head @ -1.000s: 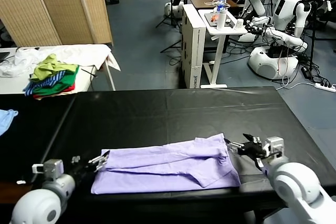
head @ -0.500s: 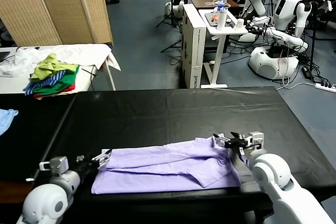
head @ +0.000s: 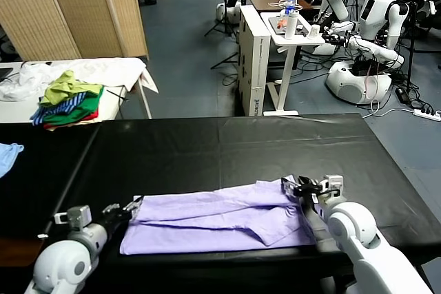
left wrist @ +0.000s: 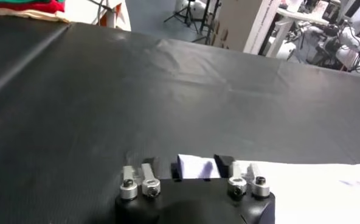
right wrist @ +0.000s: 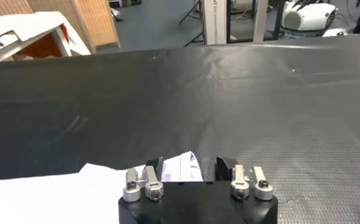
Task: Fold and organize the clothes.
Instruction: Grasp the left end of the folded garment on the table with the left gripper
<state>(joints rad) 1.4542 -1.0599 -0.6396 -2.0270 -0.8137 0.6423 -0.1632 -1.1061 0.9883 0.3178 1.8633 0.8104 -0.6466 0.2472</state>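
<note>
Now both grippers, left (head: 131, 206) and right (head: 292, 185), are closing on the far corners of the shirt (head: 213, 223) lying flat on the table (head: 207, 149); they should lift together, evenly.

T-shirt (left wrist: 326, 182) cut off by left wrist view's edge; fingertips hidden under tool bodies

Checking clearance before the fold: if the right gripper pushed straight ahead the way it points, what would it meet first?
The right gripper already straddles a corner of the pale lavender cotton T-shirt; beyond it, seemingly only bare black table.
</note>
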